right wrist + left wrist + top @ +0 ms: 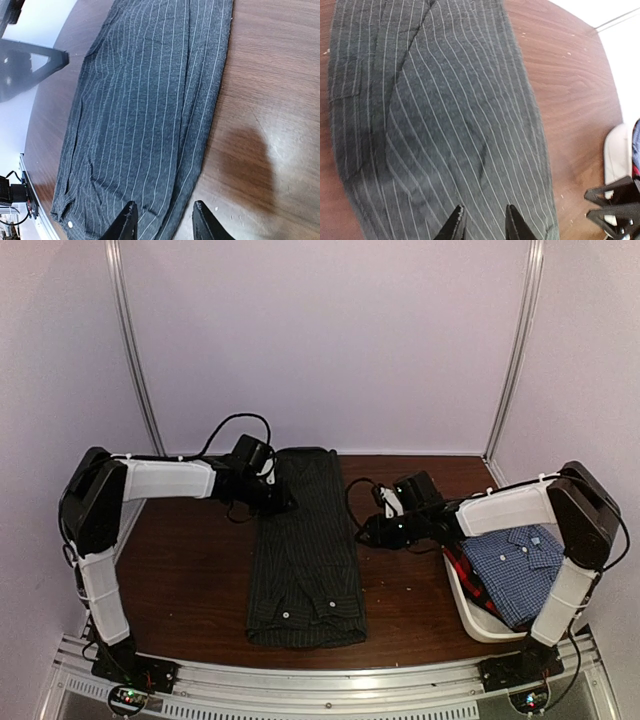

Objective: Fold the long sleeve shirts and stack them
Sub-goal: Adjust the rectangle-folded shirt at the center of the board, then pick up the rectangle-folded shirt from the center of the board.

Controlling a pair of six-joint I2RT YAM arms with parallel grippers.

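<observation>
The left gripper (pixel 485 227) hangs with its jaws part open and nothing between them, low over the black shirt (pixel 305 560), by that shirt's left edge and toward the table's far edge. The right gripper (pixel 165 222) is likewise open and empty, its jaws straddling the shirt's right edge, a little nearer the middle. The shirt lies as a long narrow strip down the middle of the table (pixel 190 560), with its hem and buttoned cuffs toward the near edge and its collar toward the far edge; both sleeves show. The next fold probably calls for both grippers to pinch the far part and carry it toward the hem. The main risk is an uneven grab: the grippers stand at different points along the strip, so the fold line could run skew. A pinch that takes only the top layer could pull the lengthwise fold open, and one that goes too deep could drag the whole strip. The blue shirt (pixel 515 560) and red shirt (pixel 470 580) wait in the tub (pixel 470 615) at the table's near right corner, close under the right arm, which could knock it.
</observation>
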